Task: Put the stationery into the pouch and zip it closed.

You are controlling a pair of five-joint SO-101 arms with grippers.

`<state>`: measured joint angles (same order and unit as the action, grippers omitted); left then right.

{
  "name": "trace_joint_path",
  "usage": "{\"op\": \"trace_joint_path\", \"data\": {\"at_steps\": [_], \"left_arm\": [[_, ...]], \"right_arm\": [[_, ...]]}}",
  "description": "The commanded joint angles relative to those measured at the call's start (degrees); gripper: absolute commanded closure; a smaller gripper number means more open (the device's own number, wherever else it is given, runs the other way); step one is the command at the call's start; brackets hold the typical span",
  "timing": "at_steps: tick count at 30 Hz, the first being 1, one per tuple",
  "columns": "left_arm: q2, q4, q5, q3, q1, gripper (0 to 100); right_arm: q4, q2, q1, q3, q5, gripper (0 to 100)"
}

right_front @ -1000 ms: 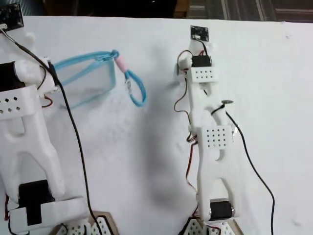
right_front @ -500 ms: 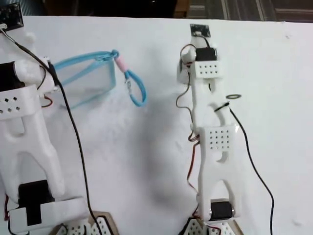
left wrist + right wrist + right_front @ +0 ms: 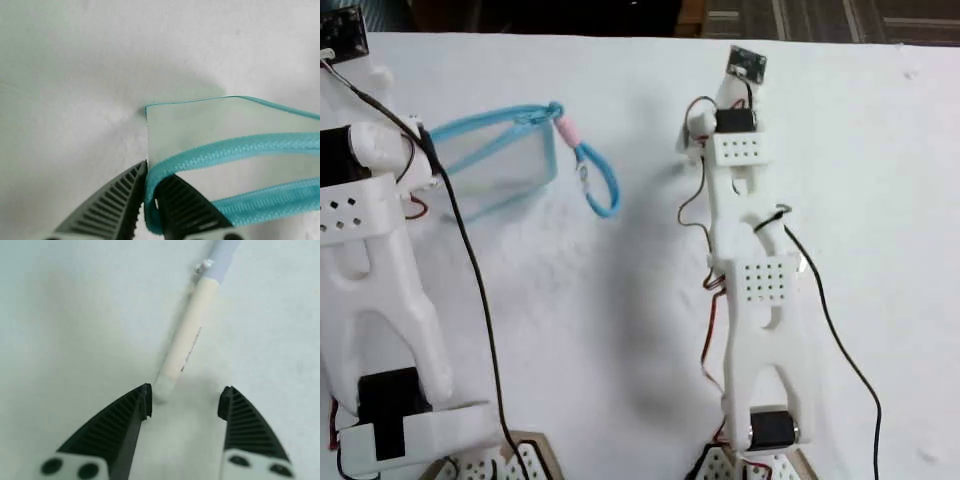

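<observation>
two claws, two jobs: the left gripper [image 3: 149, 176] is pinched tight on a corner of the clear plastic pouch with the turquoise zip [image 3: 210, 122], which lies at the far left of the white table [image 3: 620, 330] with its mouth open. over the last second the right arm has twisted its wrist slightly. the right gripper [image 3: 185, 400] now hangs with jaws apart, and the near end of the cream pen with a lilac cap [image 3: 186, 350] sits just inside their tips. it looks lined up for a grab; the pouch seems empty so far.
</observation>
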<state>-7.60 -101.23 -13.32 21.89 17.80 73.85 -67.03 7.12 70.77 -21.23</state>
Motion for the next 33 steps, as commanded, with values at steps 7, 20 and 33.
{"op": "trace_joint_path", "data": {"at_steps": [7,20,33], "left_arm": [[-0.3,1.1,0.1,2.0,0.2,98],[-0.5,0.9,0.1,2.0,-0.4,98],[-0.8,0.5,0.1,2.1,-0.4,98]], "right_arm": [[-4.4,-4.5,0.1,0.7,1.8,86.8],[20.1,6.2,0.2,1.0,13.2,98.3],[27.7,30.2,5.8,-42.3,15.6,98.2]]}}
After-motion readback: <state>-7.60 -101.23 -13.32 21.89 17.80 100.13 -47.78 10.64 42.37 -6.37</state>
